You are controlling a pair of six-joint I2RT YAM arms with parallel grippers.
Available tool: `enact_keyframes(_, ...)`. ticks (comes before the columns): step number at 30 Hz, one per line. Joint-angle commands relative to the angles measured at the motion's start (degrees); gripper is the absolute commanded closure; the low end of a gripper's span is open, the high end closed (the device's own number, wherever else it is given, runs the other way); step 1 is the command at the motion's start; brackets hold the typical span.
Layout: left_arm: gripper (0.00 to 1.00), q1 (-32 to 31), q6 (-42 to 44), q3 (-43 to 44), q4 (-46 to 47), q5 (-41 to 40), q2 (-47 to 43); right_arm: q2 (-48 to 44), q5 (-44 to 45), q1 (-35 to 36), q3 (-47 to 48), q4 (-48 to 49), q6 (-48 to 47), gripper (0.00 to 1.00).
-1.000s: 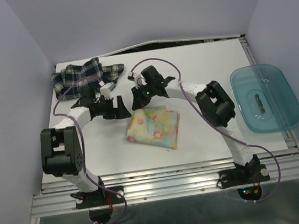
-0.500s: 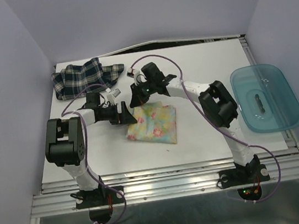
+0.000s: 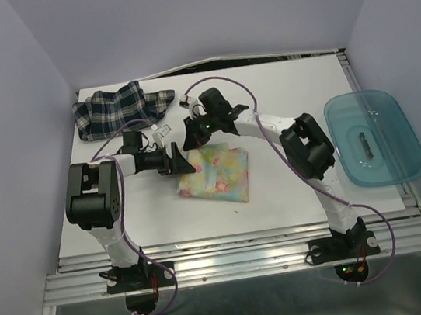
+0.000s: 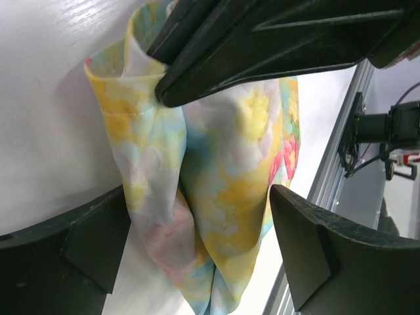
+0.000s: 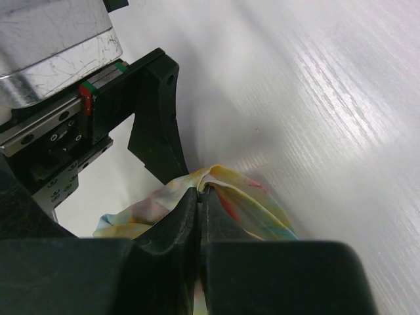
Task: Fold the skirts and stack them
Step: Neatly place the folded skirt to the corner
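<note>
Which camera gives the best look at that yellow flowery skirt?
The top external view: it alone shows the whole pastel skirt, folded on the table. The left wrist view shows only a bunched part between the open left gripper. The right wrist view shows just the edge pinched by the right gripper.

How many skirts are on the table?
2. The plaid skirt lies crumpled at the far left. The pastel floral skirt lies at the centre, its far edge pinched by the right end effector. None seems hidden.
</note>
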Motion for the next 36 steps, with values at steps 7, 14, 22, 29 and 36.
enact_keyframes(7,0.16,-0.33,-15.57,-6.81,18.00,-3.75,-0.72,-0.49,5.24,-1.08,4.02,5.20,4.59,0.99)
enact_keyframes(14,0.25,-1.29,-21.82,-7.79,24.87,-4.37,1.74,-0.40,4.98,-1.62,2.79,6.87,9.33,0.99)
enact_keyframes(22,0.50,-1.38,-23.67,-5.85,25.57,-9.11,2.53,-0.23,6.56,-2.67,2.97,7.66,12.59,0.99)
enact_keyframes(29,1.00,-2.70,-10.78,6.35,6.35,-24.65,1.39,-2.16,9.72,-5.13,1.04,6.35,11.71,0.41)
enact_keyframes(36,1.00,-3.14,1.09,23.91,-12.28,-41.53,0.86,-8.65,12.71,-13.73,-2.91,0.64,7.59,0.00)
